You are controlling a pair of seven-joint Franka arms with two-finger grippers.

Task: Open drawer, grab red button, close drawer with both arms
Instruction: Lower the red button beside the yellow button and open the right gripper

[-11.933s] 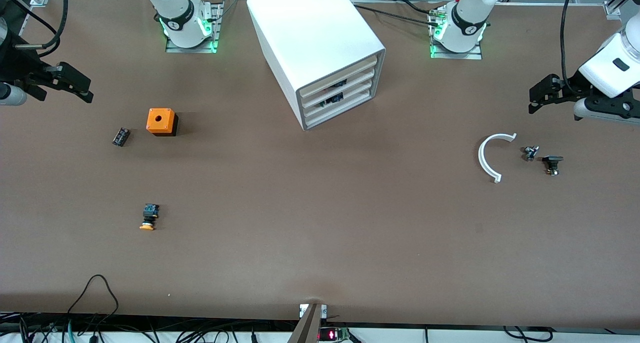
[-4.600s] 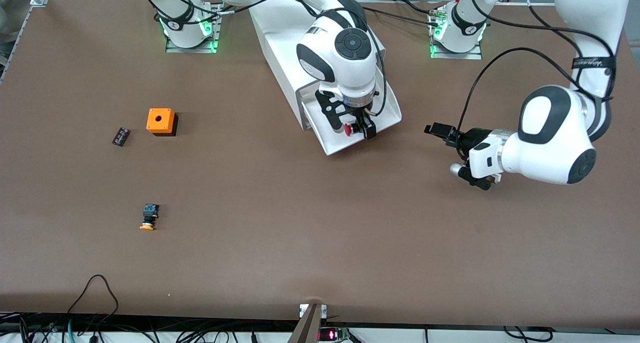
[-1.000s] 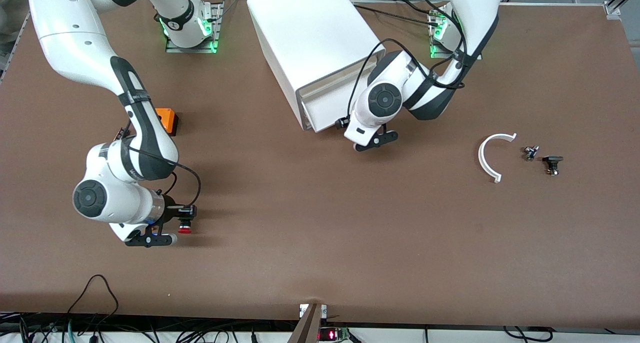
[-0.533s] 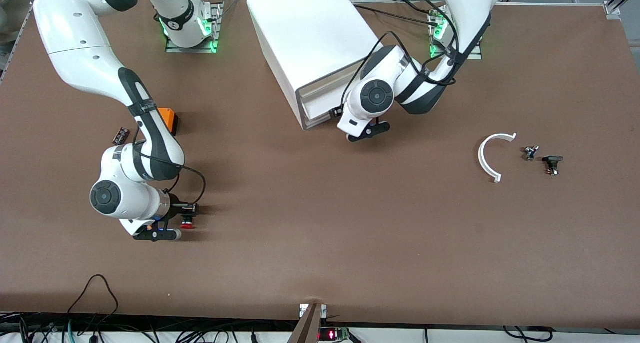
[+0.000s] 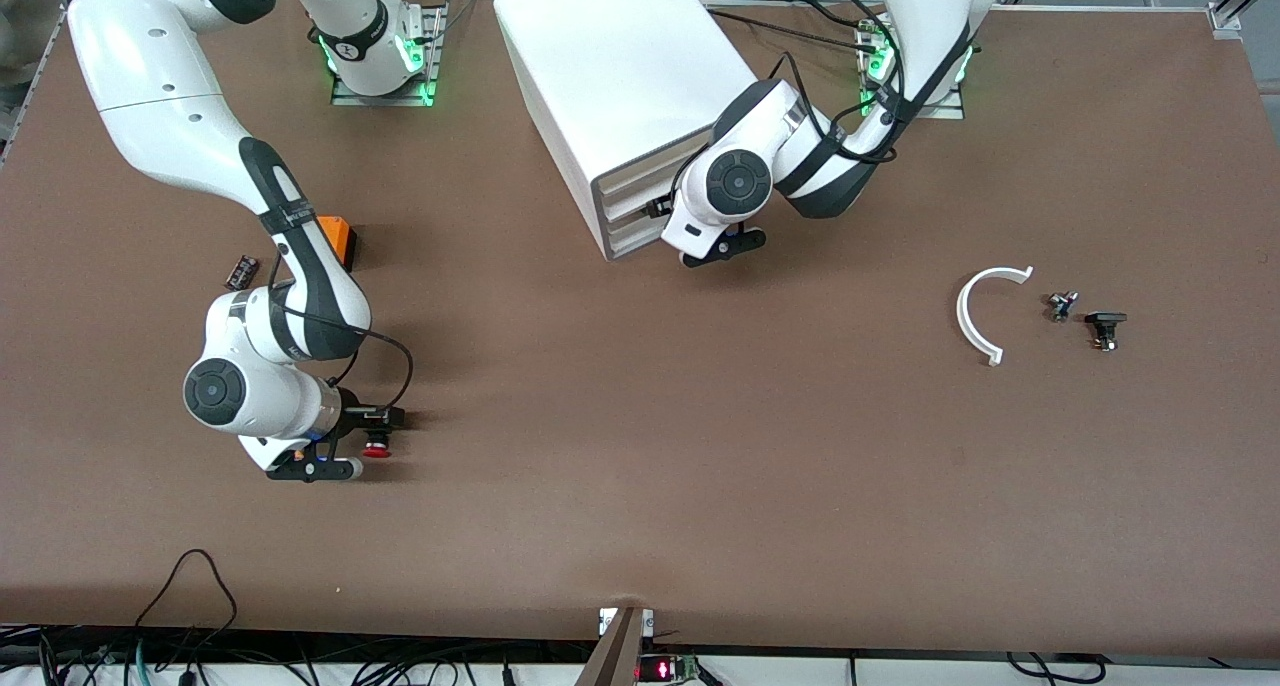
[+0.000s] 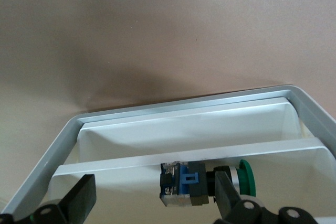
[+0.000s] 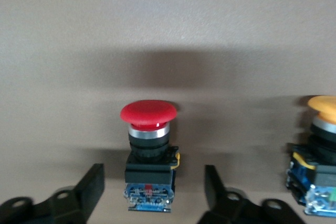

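The brown table (image 5: pixel 640 446) is holding a big white cabinet (image 5: pixel 620 76), an orange box (image 5: pixel 338 238), a small dark part (image 5: pixel 241 271), a red button (image 5: pixel 376 448) beside a yellow button (image 7: pixel 323 150), a white curved piece (image 5: pixel 975 316) and two little dark parts (image 5: pixel 1085 316).

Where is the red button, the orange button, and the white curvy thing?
red button (image 7: pixel 149 113), right wrist view, on its cap.
orange button (image 7: pixel 325 106), right wrist view, on its cap.
white curved piece (image 5: pixel 966 323), front view, mid-arc.

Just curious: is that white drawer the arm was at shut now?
Shut: the drawer front sits flush in the cabinet, with the open left gripper at it.
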